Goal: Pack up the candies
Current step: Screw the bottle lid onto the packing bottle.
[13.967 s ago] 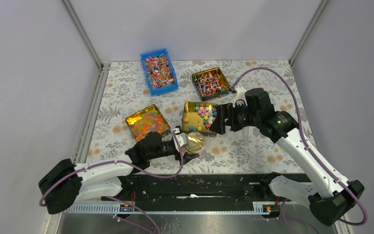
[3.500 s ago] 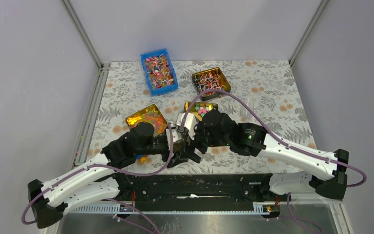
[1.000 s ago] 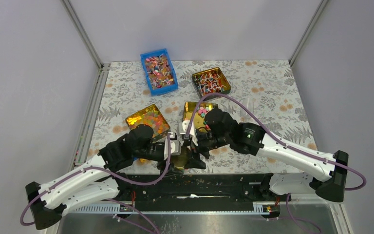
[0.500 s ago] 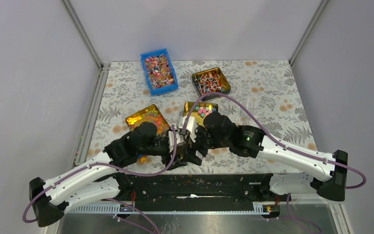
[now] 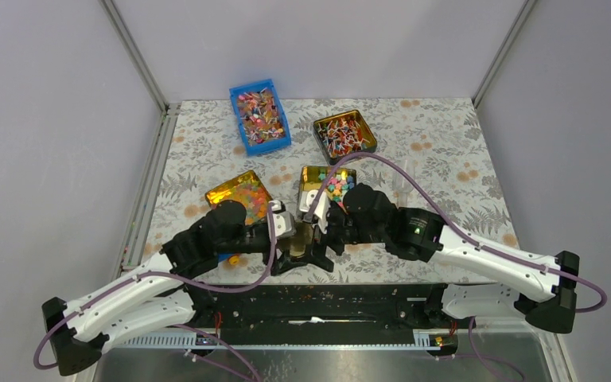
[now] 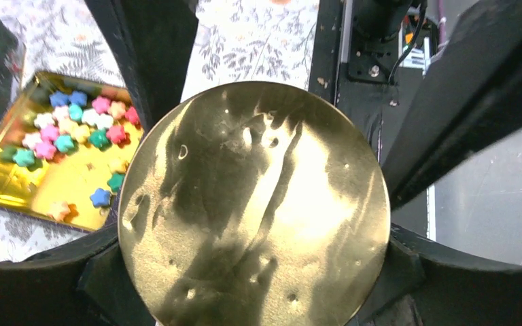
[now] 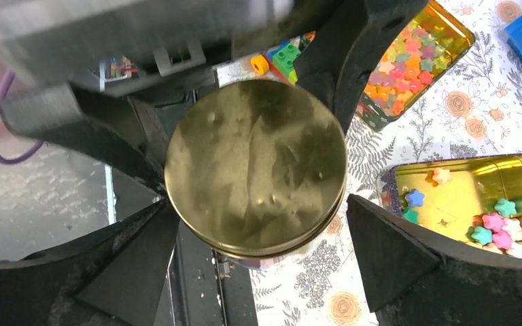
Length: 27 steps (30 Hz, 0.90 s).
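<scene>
Gold metal fills my left gripper (image 6: 251, 275), whose fingers (image 6: 54, 285) are clamped on the rim of a round tin (image 6: 251, 204) with a plain, dented face. My right gripper (image 7: 265, 255) faces it with its fingers (image 7: 408, 258) spread wide either side of the same tin, and I cannot tell whether they touch it. Just beyond, the candies (image 5: 336, 185), small stars in pink, green, blue and yellow, lie in a square gold tray (image 5: 309, 199) on the floral cloth (image 5: 445, 143). A tray of orange sweets (image 5: 241, 197) sits to its left.
</scene>
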Available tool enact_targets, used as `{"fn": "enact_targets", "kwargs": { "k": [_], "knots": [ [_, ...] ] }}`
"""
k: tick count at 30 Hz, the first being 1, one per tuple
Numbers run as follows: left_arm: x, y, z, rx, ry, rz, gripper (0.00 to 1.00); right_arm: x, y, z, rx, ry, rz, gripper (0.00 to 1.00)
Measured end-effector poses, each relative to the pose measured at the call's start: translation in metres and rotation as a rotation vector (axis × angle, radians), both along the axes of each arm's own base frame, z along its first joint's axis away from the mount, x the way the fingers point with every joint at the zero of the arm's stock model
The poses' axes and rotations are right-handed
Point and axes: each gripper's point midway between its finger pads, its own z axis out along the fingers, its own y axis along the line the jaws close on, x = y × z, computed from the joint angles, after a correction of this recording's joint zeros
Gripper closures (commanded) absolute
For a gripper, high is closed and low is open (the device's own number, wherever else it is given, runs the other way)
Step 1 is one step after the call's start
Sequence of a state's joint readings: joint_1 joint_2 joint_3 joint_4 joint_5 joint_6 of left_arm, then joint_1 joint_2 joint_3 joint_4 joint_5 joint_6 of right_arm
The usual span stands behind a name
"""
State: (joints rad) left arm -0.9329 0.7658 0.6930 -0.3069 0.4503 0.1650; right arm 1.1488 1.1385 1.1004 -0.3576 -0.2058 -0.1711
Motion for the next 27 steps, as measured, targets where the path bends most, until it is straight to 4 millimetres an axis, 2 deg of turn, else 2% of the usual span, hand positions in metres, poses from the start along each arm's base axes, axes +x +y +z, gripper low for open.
{"fn": "enact_targets", "kwargs": {
  "k": [6,12,17,20,23,27],
  "knots": [
    [-0.008,0.002,0.02,-0.067,-0.057,-0.038,0.6,-0.009,-0.018,0.001,-0.02,-0.015,0.088,0.01],
    [-0.019,0.006,0.016,-0.05,-0.066,-0.105,0.6,-0.008,-0.033,0.019,0.036,0.018,0.155,0.0],
    [-0.03,0.006,0.007,-0.024,-0.048,-0.171,0.6,-0.022,-0.025,0.045,0.108,0.015,0.282,0.0],
    [-0.034,0.005,0.005,-0.02,-0.038,-0.202,0.6,-0.027,-0.017,0.054,0.13,0.024,0.338,0.0],
    [-0.037,0.003,0.005,-0.019,-0.033,-0.225,0.6,-0.029,-0.008,0.056,0.134,0.054,0.381,0.0],
    [-0.038,0.002,0.005,-0.018,-0.029,-0.24,0.6,-0.029,0.001,0.047,0.119,0.1,0.412,0.01]
  ]
}}
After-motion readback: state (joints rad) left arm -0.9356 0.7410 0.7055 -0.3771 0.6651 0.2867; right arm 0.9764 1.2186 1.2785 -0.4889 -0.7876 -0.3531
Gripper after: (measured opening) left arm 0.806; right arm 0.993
